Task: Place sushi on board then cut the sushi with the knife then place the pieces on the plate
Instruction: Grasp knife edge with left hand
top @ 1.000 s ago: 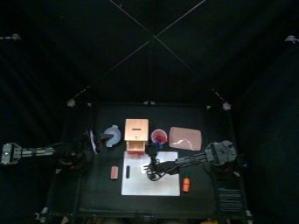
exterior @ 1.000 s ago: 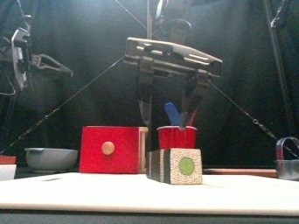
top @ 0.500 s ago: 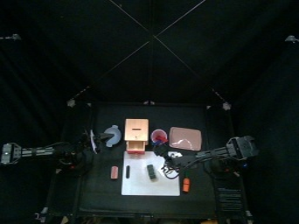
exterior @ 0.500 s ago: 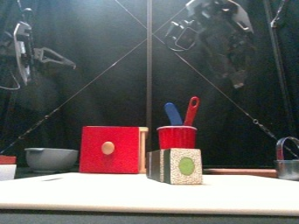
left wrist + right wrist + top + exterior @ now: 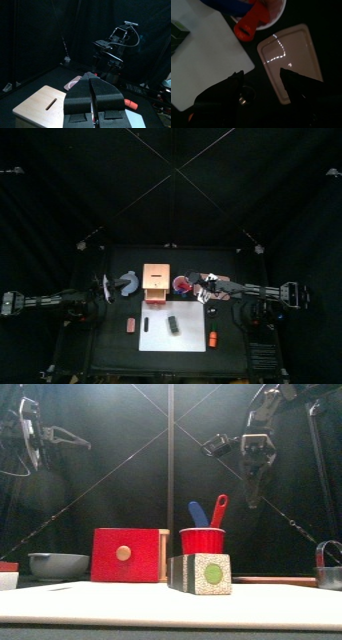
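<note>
The dark green sushi roll (image 5: 173,324) lies alone on the white cutting board (image 5: 191,338); from the front its speckled end (image 5: 202,573) faces me. Behind it stands the red cup (image 5: 202,541) holding a blue knife (image 5: 197,514) and a red knife (image 5: 218,509). My right gripper (image 5: 264,80) is open and empty, high above the table (image 5: 254,472), over the gap between the cup and the pink plate (image 5: 290,55). My left gripper (image 5: 94,82) rests shut at the table's left, pointing over the wooden box (image 5: 47,102).
The wooden box with its red drawer front (image 5: 123,555) stands left of the cup, and the blue-grey bowl (image 5: 56,565) is further left. A small red toy (image 5: 130,324) lies left of the board and an orange one (image 5: 211,338) at its right edge.
My right gripper has risen from above the sushi on the board and drawn back to the right, toward the cup and plate. The sushi stays put. The left arm has risen slightly.
</note>
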You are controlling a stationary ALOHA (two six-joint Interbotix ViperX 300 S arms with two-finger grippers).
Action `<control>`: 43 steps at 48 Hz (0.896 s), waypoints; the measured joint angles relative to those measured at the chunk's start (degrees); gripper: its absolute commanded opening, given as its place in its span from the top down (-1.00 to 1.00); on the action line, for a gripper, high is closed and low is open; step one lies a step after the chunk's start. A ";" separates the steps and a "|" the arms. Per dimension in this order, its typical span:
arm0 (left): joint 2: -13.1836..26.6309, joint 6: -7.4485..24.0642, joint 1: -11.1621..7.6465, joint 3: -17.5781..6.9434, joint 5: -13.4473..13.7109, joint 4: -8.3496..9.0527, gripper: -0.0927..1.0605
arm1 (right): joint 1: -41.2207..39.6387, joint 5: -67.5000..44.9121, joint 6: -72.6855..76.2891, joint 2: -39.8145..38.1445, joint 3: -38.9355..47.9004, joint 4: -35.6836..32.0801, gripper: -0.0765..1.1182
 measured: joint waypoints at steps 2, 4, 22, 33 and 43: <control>0.09 0.00 0.00 0.00 0.00 -0.26 0.73 | -0.26 -1.05 -3.34 0.26 0.09 0.35 -0.65; 0.09 0.00 0.00 0.00 0.00 -0.62 0.73 | -0.35 -1.93 -7.21 0.97 0.09 1.05 -0.65; 0.09 -0.09 0.00 -0.18 0.00 -3.78 0.73 | 2.46 -7.73 -14.59 3.78 -0.97 -6.33 -0.65; 0.09 -0.09 0.00 -0.18 -0.09 -4.31 0.73 | 4.92 -8.26 -15.03 8.26 -4.31 -11.95 -0.63; 0.00 -0.18 -0.09 -0.18 -0.09 -4.31 0.73 | 5.80 -6.94 -14.85 10.20 -4.83 -13.89 -0.48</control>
